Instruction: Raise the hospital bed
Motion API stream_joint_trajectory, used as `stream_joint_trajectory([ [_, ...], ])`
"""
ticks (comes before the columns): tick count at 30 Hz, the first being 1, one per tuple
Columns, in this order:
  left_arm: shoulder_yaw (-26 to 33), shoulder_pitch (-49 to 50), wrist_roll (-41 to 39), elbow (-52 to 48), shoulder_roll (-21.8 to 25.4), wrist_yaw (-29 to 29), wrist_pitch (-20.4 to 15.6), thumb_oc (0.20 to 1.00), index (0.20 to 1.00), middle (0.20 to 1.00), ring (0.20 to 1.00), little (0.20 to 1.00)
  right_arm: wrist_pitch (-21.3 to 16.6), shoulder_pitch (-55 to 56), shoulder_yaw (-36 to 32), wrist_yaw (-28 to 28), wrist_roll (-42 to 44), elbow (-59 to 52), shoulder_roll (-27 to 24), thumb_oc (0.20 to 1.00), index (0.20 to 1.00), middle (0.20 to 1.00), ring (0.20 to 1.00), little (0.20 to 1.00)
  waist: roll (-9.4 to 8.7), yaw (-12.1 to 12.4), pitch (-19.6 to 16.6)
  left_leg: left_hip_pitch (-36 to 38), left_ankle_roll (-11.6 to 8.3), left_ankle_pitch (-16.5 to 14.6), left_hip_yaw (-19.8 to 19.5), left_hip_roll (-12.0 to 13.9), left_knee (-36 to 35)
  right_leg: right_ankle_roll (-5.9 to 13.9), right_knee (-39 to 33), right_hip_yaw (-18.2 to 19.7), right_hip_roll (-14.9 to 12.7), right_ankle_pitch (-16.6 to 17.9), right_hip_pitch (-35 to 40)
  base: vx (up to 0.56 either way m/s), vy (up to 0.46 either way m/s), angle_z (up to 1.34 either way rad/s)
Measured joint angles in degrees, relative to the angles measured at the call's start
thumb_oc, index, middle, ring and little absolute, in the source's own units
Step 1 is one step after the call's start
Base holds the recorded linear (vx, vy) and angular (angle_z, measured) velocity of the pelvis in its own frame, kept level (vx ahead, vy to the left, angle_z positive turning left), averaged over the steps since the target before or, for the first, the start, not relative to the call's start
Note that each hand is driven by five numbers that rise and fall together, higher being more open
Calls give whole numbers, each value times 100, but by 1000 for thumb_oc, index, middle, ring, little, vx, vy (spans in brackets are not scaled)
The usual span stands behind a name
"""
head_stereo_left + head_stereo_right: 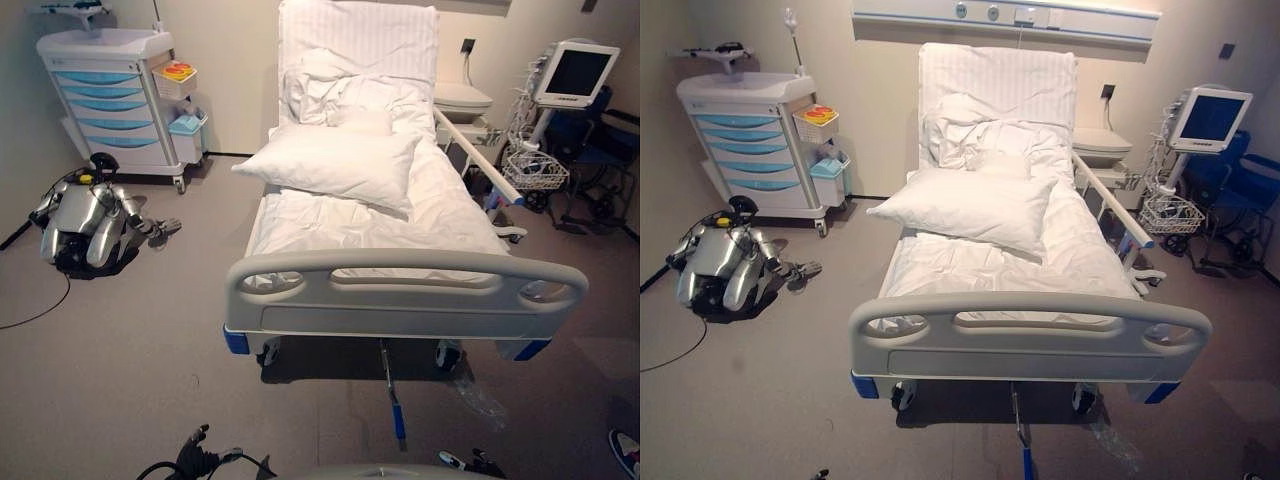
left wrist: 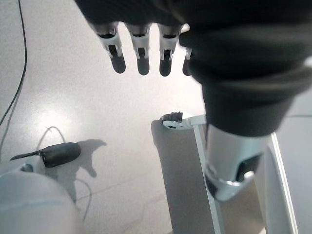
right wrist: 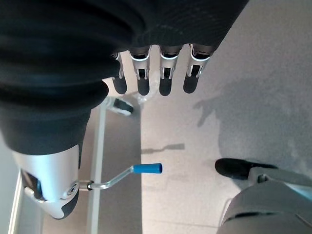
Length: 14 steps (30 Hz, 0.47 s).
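A hospital bed is seen in the middle of the room, its white backrest already tilted up against the wall and a white pillow laid across the mattress. The grey footboard is turned toward the camera, with blue corner bumpers below it. Under the foot end, a crank handle with a blue grip is seen folded out on a bent metal rod, above the grey floor; in the left eye view it is seen as a rod with a blue end pointing away from the bed. The right hand is held above the floor near this crank, fingers straight and relaxed, nothing grasped and nothing touched. The left hand is likewise released, its fingers extended over bare floor beside the bed frame. A medical cart with blue drawers is placed against the wall to the left, and a second silver robot is slumped on the floor before it. A monitor on a stand is set to the right of the bed. No legible writing can be made out.
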Motion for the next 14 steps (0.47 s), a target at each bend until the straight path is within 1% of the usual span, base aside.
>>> stream_joint_trajectory([
  [7, -1, 9, 9, 33, -51, 4, -1, 1000, 1000, 1000, 1000, 1000, -17, -6, 19, 0, 4, -12, 3, 1000, 1000, 1000, 1000, 1000, 52, 4, -73, 84, -6, -2, 53, 35, 2, 7, -1, 28, 44, 23, 24, 7, 5, -3],
  [14, -6, 10, 8, 37, -127, -1, -3, 1000, 1000, 1000, 1000, 1000, -17, -29, 55, 1, 1, 6, 2, 1000, 1000, 1000, 1000, 1000, 59, 5, -81, 93, -9, -1, 56, 52, 1, -10, -1, 30, 60, 36, 34, 0, 0, 0],
])
